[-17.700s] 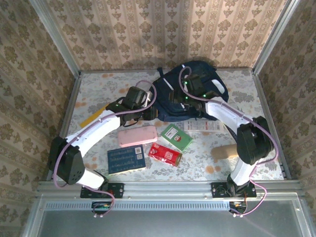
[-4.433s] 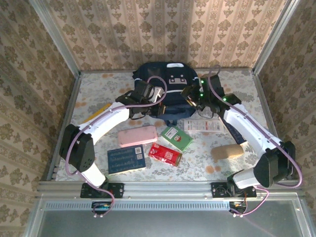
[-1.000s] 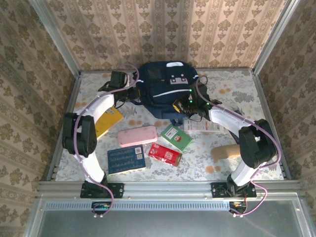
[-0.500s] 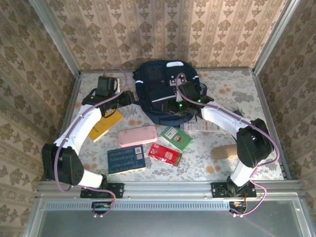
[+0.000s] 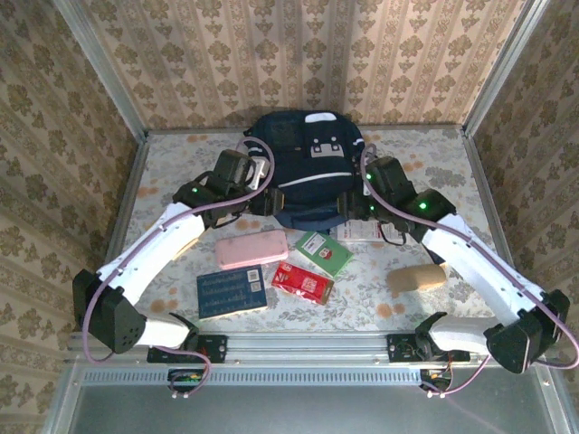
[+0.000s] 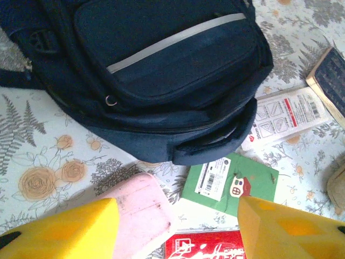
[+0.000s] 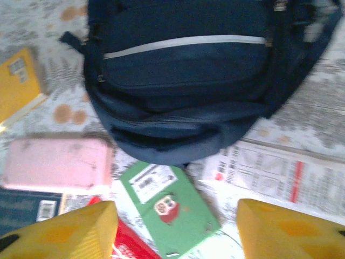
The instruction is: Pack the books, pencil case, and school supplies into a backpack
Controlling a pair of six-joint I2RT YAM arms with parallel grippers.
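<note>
My left gripper (image 6: pixel 175 209) and right gripper (image 7: pixel 175 208) both hang spread and empty, the navy backpack (image 6: pixel 161 65) just beyond the fingertips — limp fabric that should sag, so I'd pinch its firmer near-edge loop — and the squashy pink pencil case (image 6: pixel 141 210) just inside one left finger
</note>
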